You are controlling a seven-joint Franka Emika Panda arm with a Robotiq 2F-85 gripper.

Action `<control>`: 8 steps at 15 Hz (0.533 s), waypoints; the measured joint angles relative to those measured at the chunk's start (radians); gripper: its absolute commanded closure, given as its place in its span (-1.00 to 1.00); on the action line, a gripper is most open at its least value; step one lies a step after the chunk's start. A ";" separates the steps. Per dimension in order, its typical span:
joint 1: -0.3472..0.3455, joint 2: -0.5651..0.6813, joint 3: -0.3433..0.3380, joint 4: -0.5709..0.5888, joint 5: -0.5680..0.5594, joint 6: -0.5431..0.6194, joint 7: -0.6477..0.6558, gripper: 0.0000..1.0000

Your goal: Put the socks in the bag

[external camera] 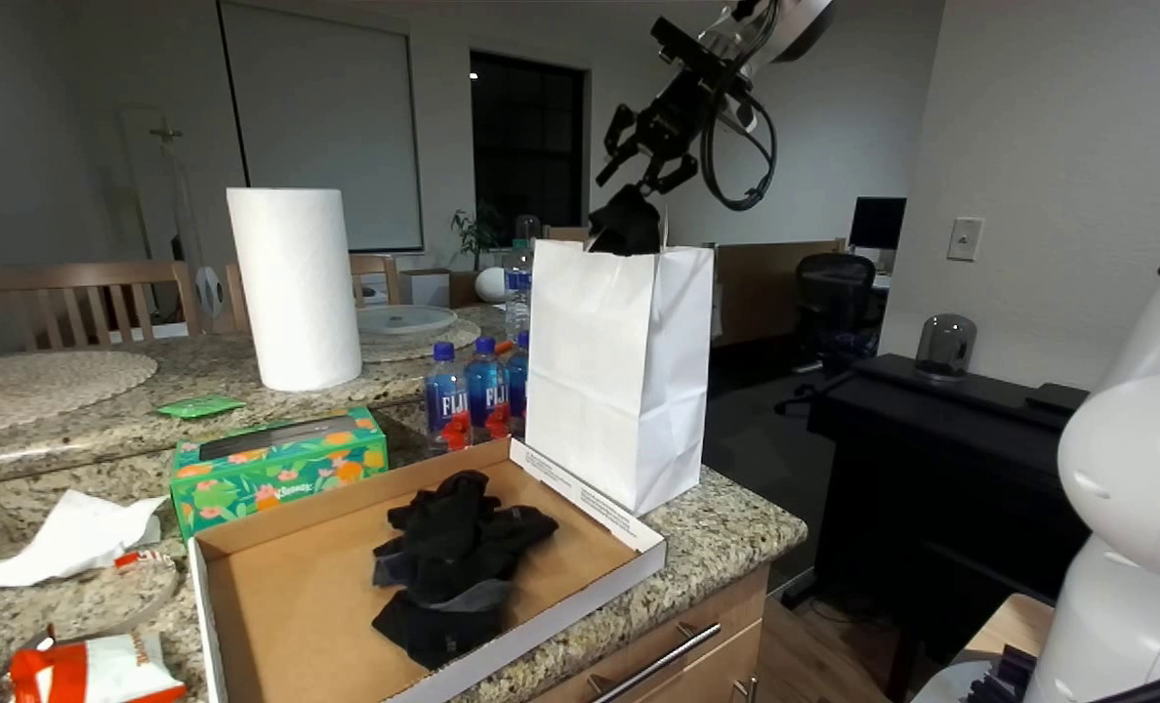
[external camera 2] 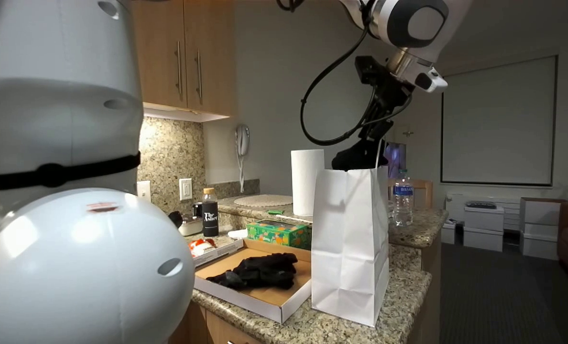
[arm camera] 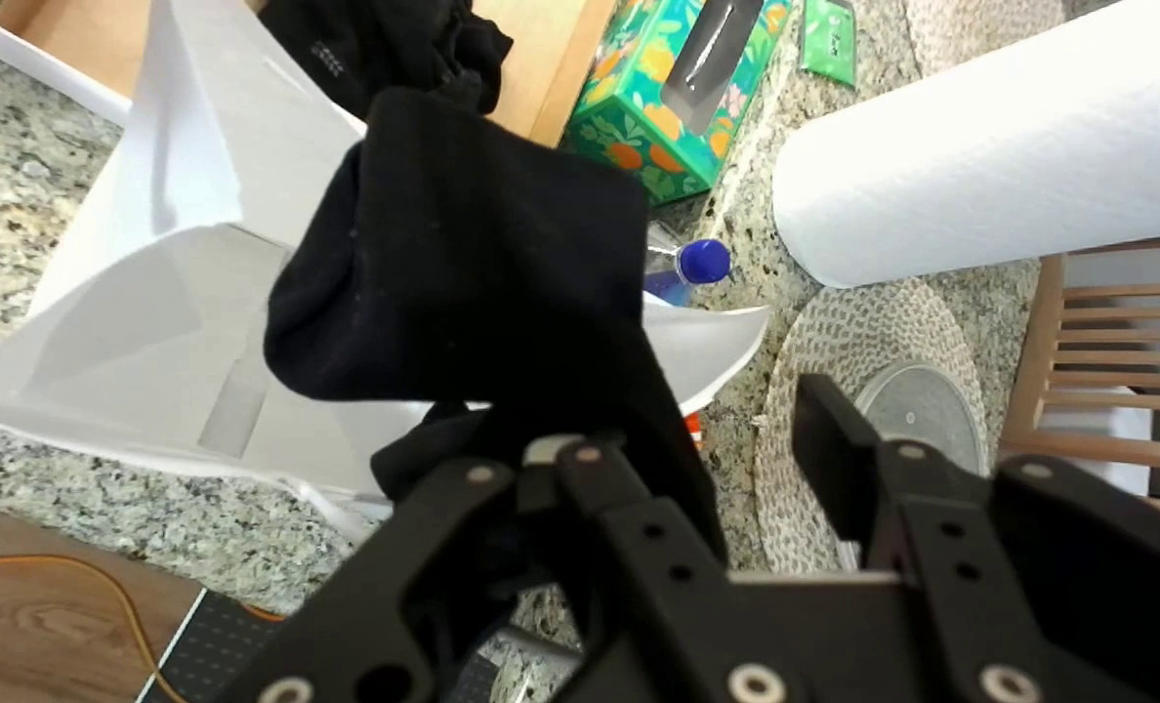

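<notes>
Nearest, the tool (arm camera: 694,420) stands partly parted, clamping nothing; beneath, one sock (arm camera: 487,264) seems to touch it, not fully inside the bag (external camera: 590,371); further below, other socks (external camera: 458,566) await in the tray (external camera: 287,605).

Rounded white arm (external camera 2: 97,267) (with black strap (external camera 2: 92,167)); looping black cable (external camera 2: 329,143); black, screw-studded claw (arm camera: 707,439)

- A kitchen, with a granite desk (external camera 2: 406,284)
- Drawers (external camera: 736,603) under the desk
- Wooden cabinets (external camera 2: 162,52) above the desk
- Stone splashback (external camera 2: 169,150) behind the desk
- Paper towel roll (external camera: 292,293) on the desk's raised part
</notes>
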 measured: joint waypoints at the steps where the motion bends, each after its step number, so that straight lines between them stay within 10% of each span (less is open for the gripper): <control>1: 0.000 0.000 0.000 0.000 0.000 0.000 0.000 -0.75; 8: 0.000 -0.014 0.001 0.000 0.000 0.000 0.000 -0.87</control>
